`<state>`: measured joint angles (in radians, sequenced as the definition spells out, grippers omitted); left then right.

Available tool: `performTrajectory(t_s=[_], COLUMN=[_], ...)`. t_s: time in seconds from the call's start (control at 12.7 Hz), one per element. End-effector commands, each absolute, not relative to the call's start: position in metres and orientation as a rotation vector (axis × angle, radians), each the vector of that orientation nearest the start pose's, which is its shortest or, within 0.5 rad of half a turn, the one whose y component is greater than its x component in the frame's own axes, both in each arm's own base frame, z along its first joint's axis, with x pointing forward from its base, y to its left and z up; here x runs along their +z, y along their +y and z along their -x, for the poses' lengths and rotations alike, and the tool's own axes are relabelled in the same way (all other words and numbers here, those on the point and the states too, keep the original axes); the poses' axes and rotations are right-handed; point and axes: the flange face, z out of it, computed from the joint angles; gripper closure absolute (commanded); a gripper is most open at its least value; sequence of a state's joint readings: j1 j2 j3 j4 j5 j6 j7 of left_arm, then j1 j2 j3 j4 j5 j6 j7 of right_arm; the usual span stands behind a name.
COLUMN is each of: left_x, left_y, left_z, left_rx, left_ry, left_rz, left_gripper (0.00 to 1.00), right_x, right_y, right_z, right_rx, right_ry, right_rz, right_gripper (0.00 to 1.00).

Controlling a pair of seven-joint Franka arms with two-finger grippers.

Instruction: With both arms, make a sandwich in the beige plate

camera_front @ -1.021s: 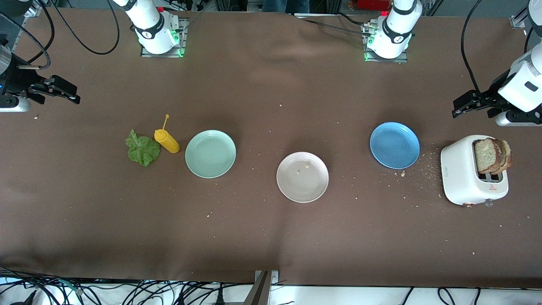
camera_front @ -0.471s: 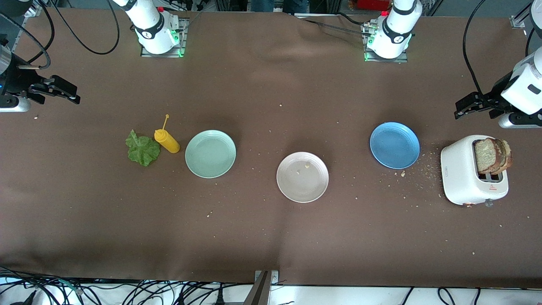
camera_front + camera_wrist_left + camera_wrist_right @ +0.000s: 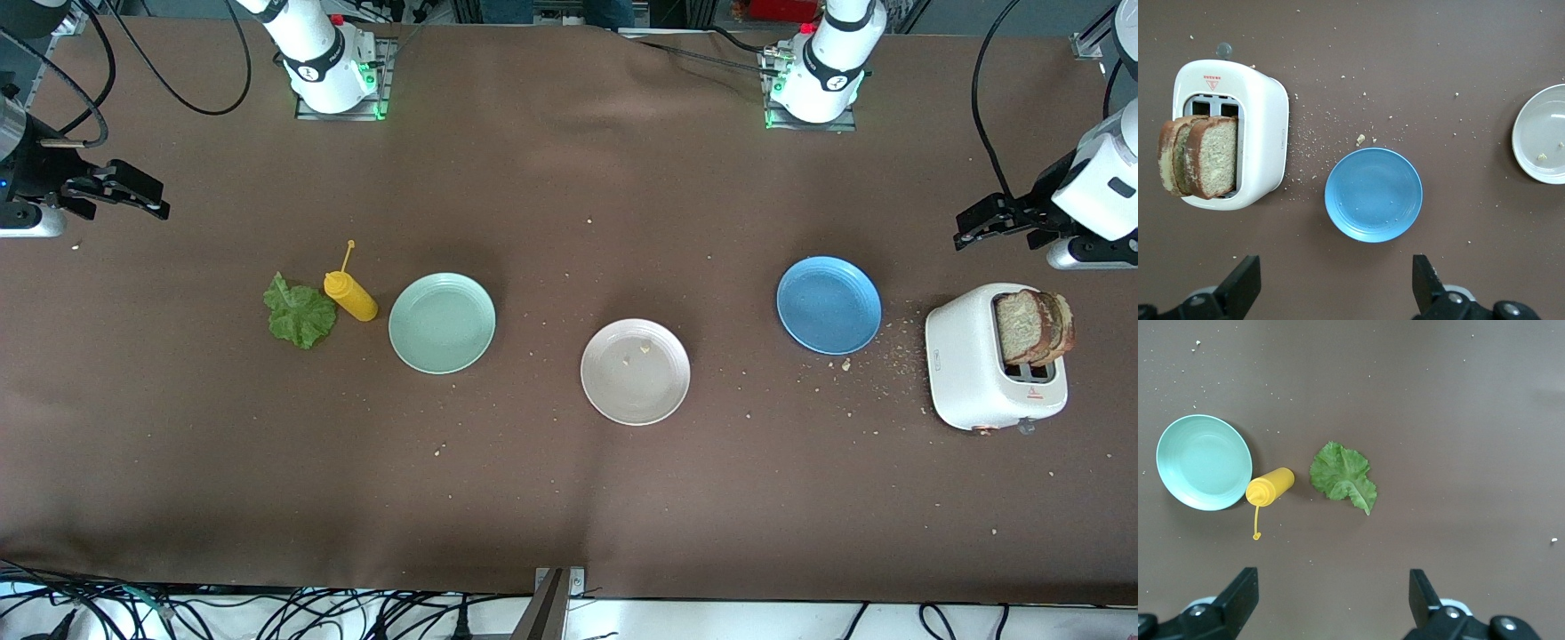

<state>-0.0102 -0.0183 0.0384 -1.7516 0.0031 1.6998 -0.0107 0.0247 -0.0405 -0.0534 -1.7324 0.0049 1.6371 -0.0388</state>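
Beige plate (image 3: pixel 635 372): was set nearest the front edge of the bench, about midway along it, empty save for a few crumbs.
Toaster (image 3: pixel 989 366): was stood toward the left arm's end, level with that plate; two bread slices (image 3: pixel 1031 326) were seen raised from its slots.
Green plate (image 3: pixel 442 322): was laid slightly farther back, toward the right arm's end.
Lettuce (image 3: pixel 300 311): was laid flat on the cloth toward the right arm's end, touching or just beside the mustard bottle (image 3: pixel 349 296).
Blue plate (image 3: pixel 829 304): was set just beside the toaster, empty.
Right gripper (image 3: pixel 124 188): was held in the air at the right arm's end of the bench, fingers spread wide, nothing gripped.
Left gripper (image 3: pixel 991 220): was held over the cloth by the toaster, fingers apart, empty.
Step in hand: judged to be the start; nothing had been placed on the beige plate.
Next move: a descent of the left gripper onto a slice is judged to be called for, the fingers closed across its thin faces.
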Motion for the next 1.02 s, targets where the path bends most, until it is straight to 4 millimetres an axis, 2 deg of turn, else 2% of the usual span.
performTrajectory(t_s=[0.0,0.94], left_x=[0.5612,0.5606], left_y=[0.0176,0.0176], left_z=[-0.5534,-0.5534], left_rx=[0.041,0.041], left_ry=[-0.04,-0.04], left_rz=[3.11,3.11], left_gripper=[0.0,0.0], right_x=[0.5773,0.5742], right_y=[-0.015,-0.0103], right_z=[-0.5464,-0.5522], right_rx=[0.085,0.078], right_ry=[-0.007,-0.031], right_rz=[3.116,3.121], right_gripper=[0.0,0.0])
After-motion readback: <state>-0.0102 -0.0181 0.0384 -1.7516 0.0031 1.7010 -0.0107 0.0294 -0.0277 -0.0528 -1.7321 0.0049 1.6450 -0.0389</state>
